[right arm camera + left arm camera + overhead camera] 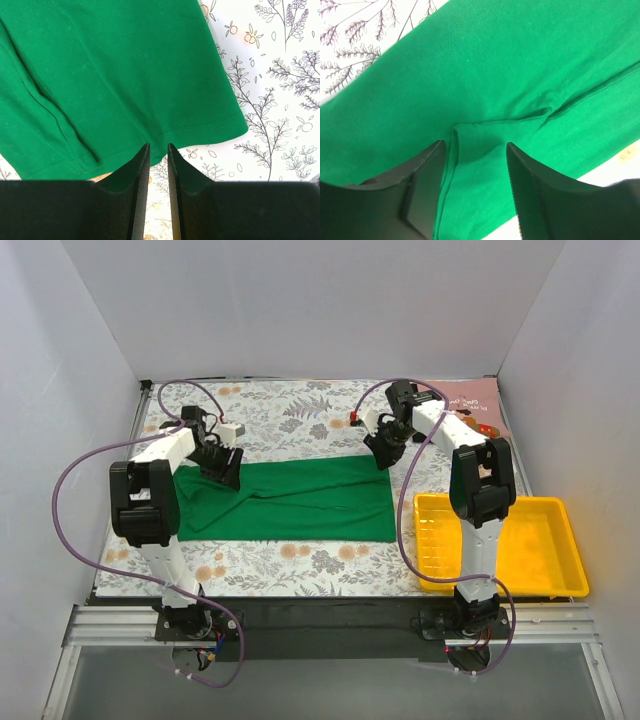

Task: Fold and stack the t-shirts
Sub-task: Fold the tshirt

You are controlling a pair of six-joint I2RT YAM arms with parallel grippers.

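Left claw [475,145] open over green t-shirt [290,498]; right claw [158,146] slightly parted at its edge, apparently empty.

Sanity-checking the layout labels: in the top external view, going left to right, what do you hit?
left tool → green t-shirt → right tool → yellow tray

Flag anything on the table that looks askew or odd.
Nothing spilled or damaged. The green t-shirt is only part folded: a folded-over hem leaves a crooked ridge below the left hand, so its layers are not lying flat.
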